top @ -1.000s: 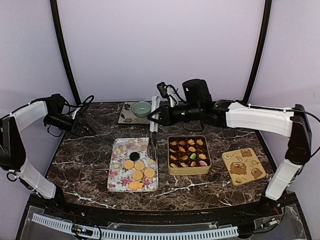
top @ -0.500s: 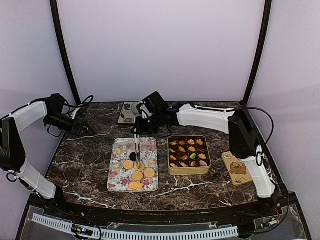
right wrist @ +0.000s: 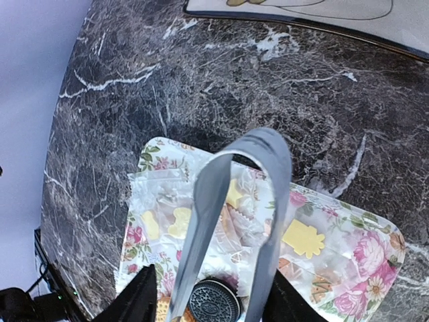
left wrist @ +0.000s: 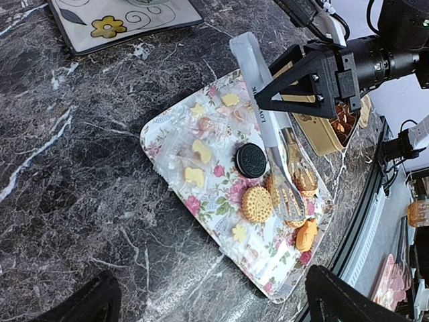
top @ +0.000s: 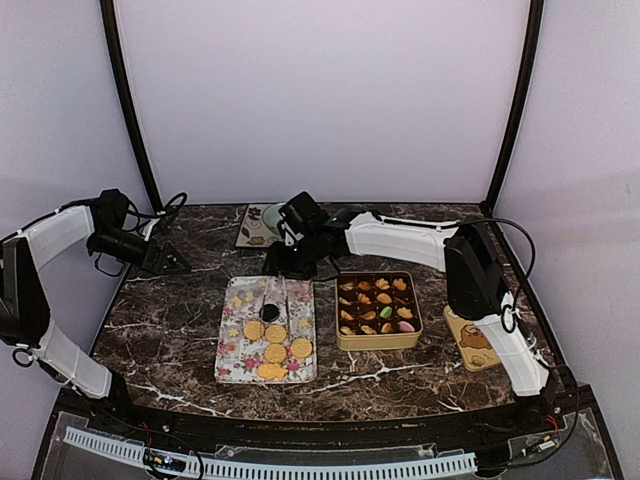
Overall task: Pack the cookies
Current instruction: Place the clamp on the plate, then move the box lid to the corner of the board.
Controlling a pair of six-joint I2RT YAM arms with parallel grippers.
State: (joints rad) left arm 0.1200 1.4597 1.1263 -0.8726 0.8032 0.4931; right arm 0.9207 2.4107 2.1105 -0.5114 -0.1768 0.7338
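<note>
Several round golden cookies [top: 275, 335] and one dark sandwich cookie [left wrist: 251, 159] lie on a floral tray [top: 225, 345]. More cookies fill the gold tin [top: 340, 340] to its right. My right gripper [top: 290, 268] hangs over the tray's far end, half open around metal tongs [left wrist: 268, 114]. The tongs' arms stand apart and their tips rest among the golden cookies [left wrist: 257, 203]. In the right wrist view the tongs [right wrist: 208, 194] run down past the dark cookie [right wrist: 214, 302]. My left gripper [top: 175, 262] is open at the table's left, holding nothing.
Clear wrappers with small yellow shapes [left wrist: 194, 151] cover the tray's far half. A green bowl [top: 272, 216] on a patterned mat [left wrist: 120, 20] sits behind the tray. The tin's lid [top: 480, 345] lies at the right, partly behind the right arm.
The right arm moved a little left over the tray and lowered the tongs onto the golden cookies. The tongs' arms have spread wider. The left arm stayed still.
</note>
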